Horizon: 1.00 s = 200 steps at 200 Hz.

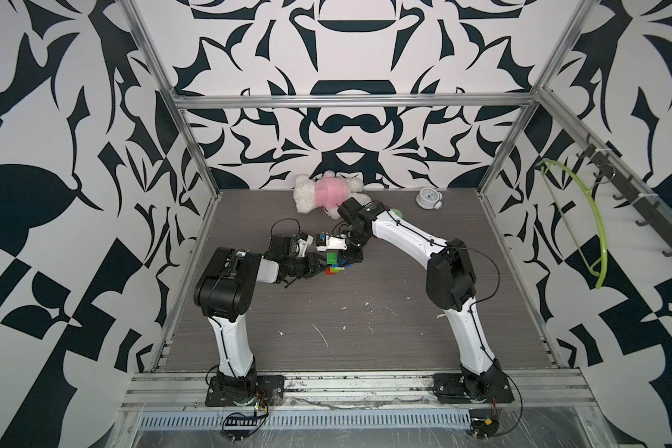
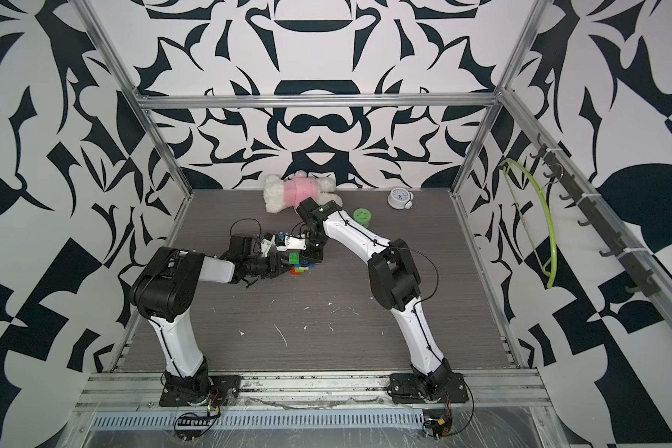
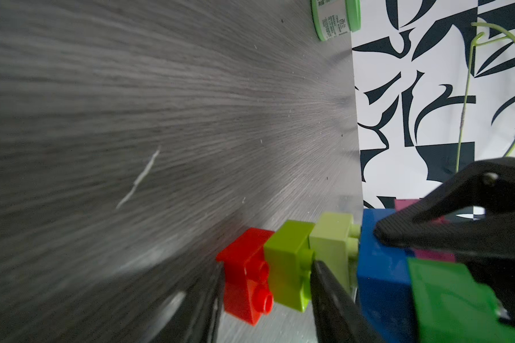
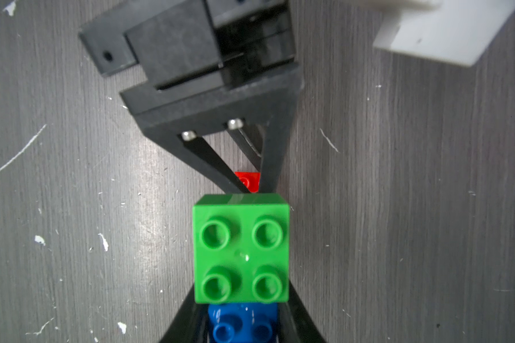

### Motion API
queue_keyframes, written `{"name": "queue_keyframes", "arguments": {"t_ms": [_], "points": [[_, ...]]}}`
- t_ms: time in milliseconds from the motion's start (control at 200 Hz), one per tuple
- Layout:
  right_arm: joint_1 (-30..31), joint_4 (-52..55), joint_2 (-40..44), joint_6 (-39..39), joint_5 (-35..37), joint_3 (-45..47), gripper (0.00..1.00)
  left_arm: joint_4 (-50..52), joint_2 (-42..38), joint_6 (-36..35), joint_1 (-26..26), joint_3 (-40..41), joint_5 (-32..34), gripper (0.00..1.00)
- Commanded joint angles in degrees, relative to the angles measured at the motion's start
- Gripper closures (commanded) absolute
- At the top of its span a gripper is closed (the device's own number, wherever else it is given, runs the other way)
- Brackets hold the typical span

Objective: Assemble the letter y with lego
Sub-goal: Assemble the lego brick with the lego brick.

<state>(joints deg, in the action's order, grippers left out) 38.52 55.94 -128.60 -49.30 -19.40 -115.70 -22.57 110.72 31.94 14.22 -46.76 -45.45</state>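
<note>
While your left jaws pinch the red brick [image 3: 244,273] and lime brick [image 3: 289,261] and your right jaws clamp the blue bar [image 3: 378,282], you seem braced to press them together.

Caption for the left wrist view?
Left gripper jaws clamp the red brick and lime brick; pale brick studs meet blue bar.

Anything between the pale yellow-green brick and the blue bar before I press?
Nothing visible. The pale yellow-green brick meets the blue bar with its studs, though a finger of the left gripper hides part of it.
</note>
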Motion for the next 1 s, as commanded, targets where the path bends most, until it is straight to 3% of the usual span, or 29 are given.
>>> {"name": "queue_keyframes", "arguments": {"t_ms": [0, 415, 995], "points": [[0.8, 1.5, -0.6, -1.1, 0.4, -2.1, 0.74, 13.0, 5.3, -0.7, 0.2, 3.1, 10.1, 0.49], [1.0, 1.8, -1.5, -2.7, 3.9, -1.3, 0.75, 13.0, 5.3, -0.7, 0.2, 3.0, 10.1, 0.49], [1.1, 0.5, -1.7, -1.9, 3.4, 0.5, 0.77, 13.1, 5.3, -0.7, 0.2, 3.0, 10.1, 0.49]]}}
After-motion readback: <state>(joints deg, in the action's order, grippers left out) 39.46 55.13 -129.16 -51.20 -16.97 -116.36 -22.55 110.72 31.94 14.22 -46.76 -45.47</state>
